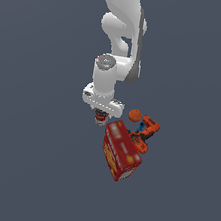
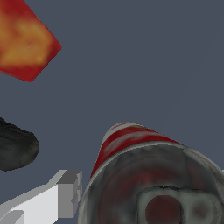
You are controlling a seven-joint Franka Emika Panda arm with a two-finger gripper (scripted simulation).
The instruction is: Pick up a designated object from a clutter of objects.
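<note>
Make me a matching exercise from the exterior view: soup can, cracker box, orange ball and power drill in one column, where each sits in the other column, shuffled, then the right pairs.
Things:
1. soup can
2. cracker box
3. orange ball
4. power drill

Places:
A. farthest toward the exterior view's right of the group
B. directly under the hand
C. lowest in the picture, the biggest item
D. just beside the drill's upper end, on the exterior view's left of it

Pairs: 1-B, 2-C, 3-D, 4-A
</note>
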